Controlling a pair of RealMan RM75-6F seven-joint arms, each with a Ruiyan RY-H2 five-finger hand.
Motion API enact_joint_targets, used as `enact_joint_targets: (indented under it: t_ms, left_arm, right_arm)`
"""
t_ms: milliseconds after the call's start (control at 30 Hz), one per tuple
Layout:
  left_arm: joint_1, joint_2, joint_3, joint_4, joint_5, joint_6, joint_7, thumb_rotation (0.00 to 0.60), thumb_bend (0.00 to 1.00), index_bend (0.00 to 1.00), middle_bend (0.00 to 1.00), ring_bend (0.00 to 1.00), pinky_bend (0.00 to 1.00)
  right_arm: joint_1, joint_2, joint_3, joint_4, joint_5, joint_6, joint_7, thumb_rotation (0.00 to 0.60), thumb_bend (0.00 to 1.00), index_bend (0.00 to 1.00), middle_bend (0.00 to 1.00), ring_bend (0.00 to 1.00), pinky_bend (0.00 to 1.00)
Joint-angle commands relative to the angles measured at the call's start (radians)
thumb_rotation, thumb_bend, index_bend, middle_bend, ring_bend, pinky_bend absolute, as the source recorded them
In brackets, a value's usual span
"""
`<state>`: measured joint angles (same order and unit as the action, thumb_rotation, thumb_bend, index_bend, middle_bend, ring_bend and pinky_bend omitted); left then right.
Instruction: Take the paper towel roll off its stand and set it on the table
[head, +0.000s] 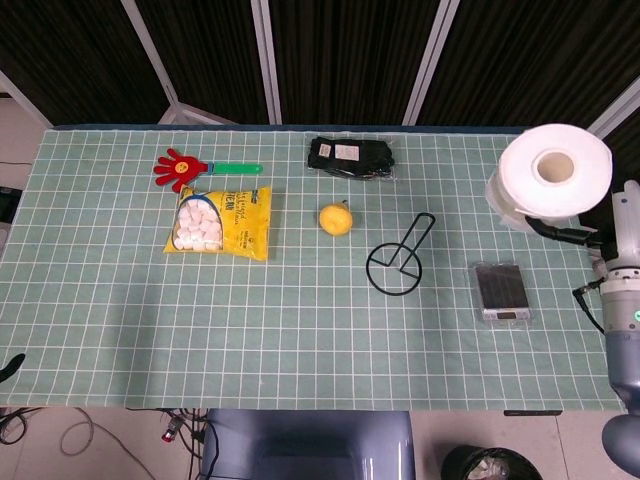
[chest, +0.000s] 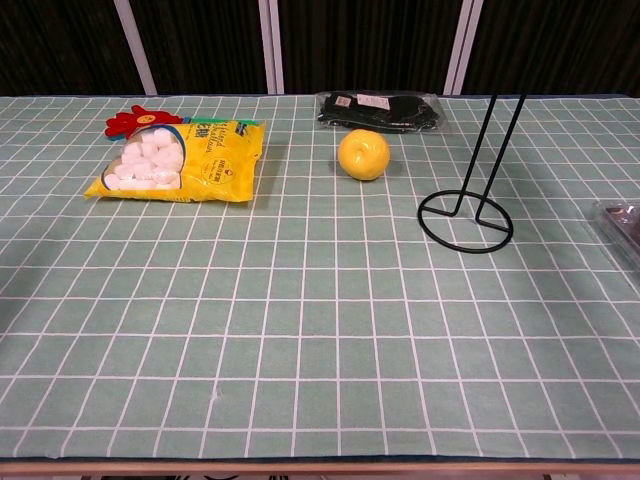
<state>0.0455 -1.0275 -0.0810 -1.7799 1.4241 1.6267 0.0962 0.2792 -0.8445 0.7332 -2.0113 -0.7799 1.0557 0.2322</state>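
Roll off stand, held aloft by right hand over right tabletop edge; fingers dark, mostly hidden beneath, exact wrap unclear. Likely light, soft, crushable: grip outer sides gently, set flat on end. Left hand unseen

Clutter spread across the green checked tablecloth.
Far left: a red hand-shaped clapper with a green handle, just behind a yellow bag of white marshmallows. Near the middle, a yellow round fruit, apart from the bag. Behind it at the far edge, a flat black packet. Far right, a small grey tray-like device with a dark top.
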Motion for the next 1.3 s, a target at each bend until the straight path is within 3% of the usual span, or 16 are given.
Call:
enact_joint_targets:
  t_ms: [33, 400, 700, 933, 1300]
  left_arm:
    - [0.0, 0.001, 0.0, 0.0, 0.001, -0.001, -0.001, 0.6, 0.12, 0.14, 0.0, 0.0, 0.0]
    - [0.001, 0.002, 0.0, -0.001, 0.001, 0.001, -0.004, 0.6, 0.12, 0.14, 0.0, 0.0, 0.0]
    - [0.0, 0.002, -0.001, 0.001, 0.0, -0.002, -0.005, 0.6, 0.12, 0.14, 0.0, 0.0, 0.0]
    - [-0.002, 0.004, -0.001, 0.003, -0.002, -0.006, -0.01, 0.6, 0.12, 0.14, 0.0, 0.0, 0.0]
    - [-0.005, 0.0, -0.002, 0.005, -0.007, -0.013, -0.003, 0.6, 0.12, 0.14, 0.0, 0.0, 0.0]
  right_arm:
    - [-0.105, 0.023, -0.112, 0.044, -0.173, -0.052, 0.114, 0.6, 0.0, 0.33, 0.26, 0.26, 0.02]
    - [-0.22, -0.082, -0.35, 0.12, -0.522, -0.016, 0.331, 0.6, 0.0, 0.34, 0.26, 0.26, 0.02]
    - [-0.219, -0.264, -0.49, 0.126, -0.7, 0.065, 0.361, 0.6, 0.0, 0.34, 0.26, 0.26, 0.02]
    - [-0.152, -0.441, -0.541, 0.176, -0.696, 0.051, 0.283, 0.6, 0.0, 0.34, 0.26, 0.26, 0.01]
    - [-0.04, -0.675, -0.517, 0.314, -0.546, -0.009, 0.205, 0.6, 0.0, 0.34, 0.26, 0.22, 0.0]
